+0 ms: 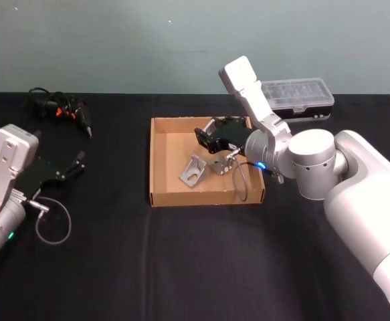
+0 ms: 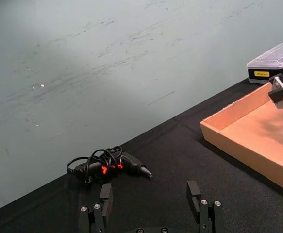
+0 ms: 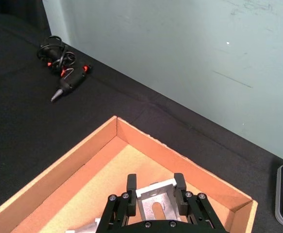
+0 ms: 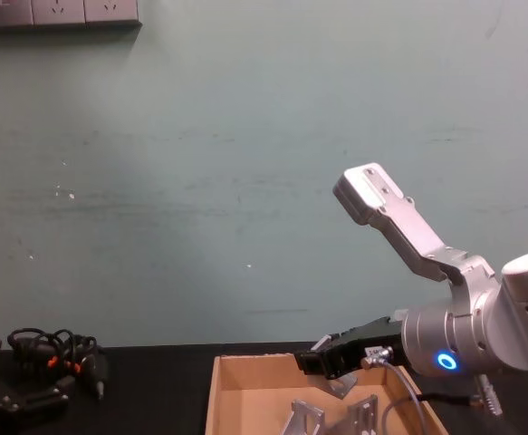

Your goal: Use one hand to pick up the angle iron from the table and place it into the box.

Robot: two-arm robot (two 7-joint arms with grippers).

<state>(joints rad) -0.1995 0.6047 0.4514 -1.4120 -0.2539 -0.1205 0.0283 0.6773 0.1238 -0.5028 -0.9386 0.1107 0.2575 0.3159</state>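
The tan cardboard box [image 1: 156, 160] sits mid-table. My right gripper [image 1: 203, 139] hovers over the box's back part, shut on a silver angle iron [image 3: 154, 194] that sits between its two black fingers [image 3: 179, 184]. Two more silver angle irons [image 1: 193, 172] [image 4: 363, 415] lie on the box floor below and in front of it. The chest view has the right gripper [image 4: 311, 361] just above the box's rim [image 4: 245, 372]. My left gripper [image 1: 74, 164] stays parked at the table's left, open and holding nothing [image 2: 150, 199].
A black tool with orange marks and a coiled cord [image 1: 64, 110] lies at the back left. A clear-lidded plastic case [image 1: 298, 97] stands behind the box to the right. A grey cable loop [image 1: 54, 227] hangs by the left arm.
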